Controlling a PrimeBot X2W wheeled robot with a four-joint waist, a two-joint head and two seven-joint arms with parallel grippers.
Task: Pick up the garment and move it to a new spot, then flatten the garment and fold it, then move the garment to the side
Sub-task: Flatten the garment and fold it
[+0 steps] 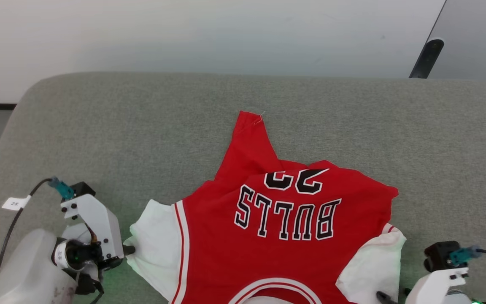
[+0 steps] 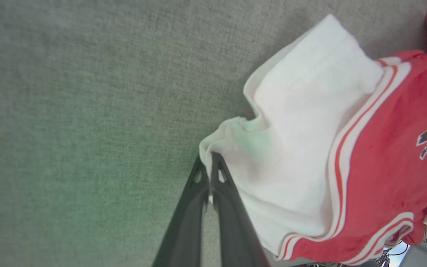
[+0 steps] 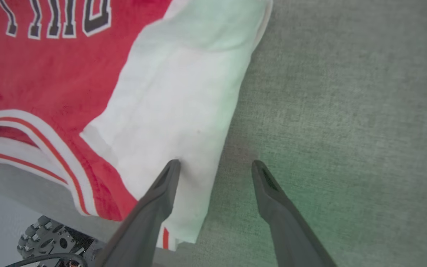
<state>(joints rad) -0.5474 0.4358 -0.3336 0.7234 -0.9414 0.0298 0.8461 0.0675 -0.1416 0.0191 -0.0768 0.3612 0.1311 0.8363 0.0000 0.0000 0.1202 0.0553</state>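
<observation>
At about 8 o'clock in the head view, the left end effector point(image 1: 127, 250) meets the white left sleeve point(image 1: 158, 238) of the garment point(image 1: 285, 253). In the left wrist view its fingers point(image 2: 219, 178) are pressed together, pinching the sleeve's bunched edge point(image 2: 217, 146).

The garment lies on the grey-green desk point(image 1: 99, 139) from the centre toward 6 o'clock. The "BULLS 23" lettering point(image 1: 287, 213) faces up and reads upside down. One red corner point(image 1: 249, 122) points to 12 o'clock, and the collar runs off the bottom edge.

At 5 o'clock, the right end effector point(image 3: 216, 167) stands wide apart, holding nothing. One finger point(image 3: 161, 189) is over the white right sleeve point(image 3: 176, 96), the other over bare desk, straddling the sleeve's edge.
</observation>
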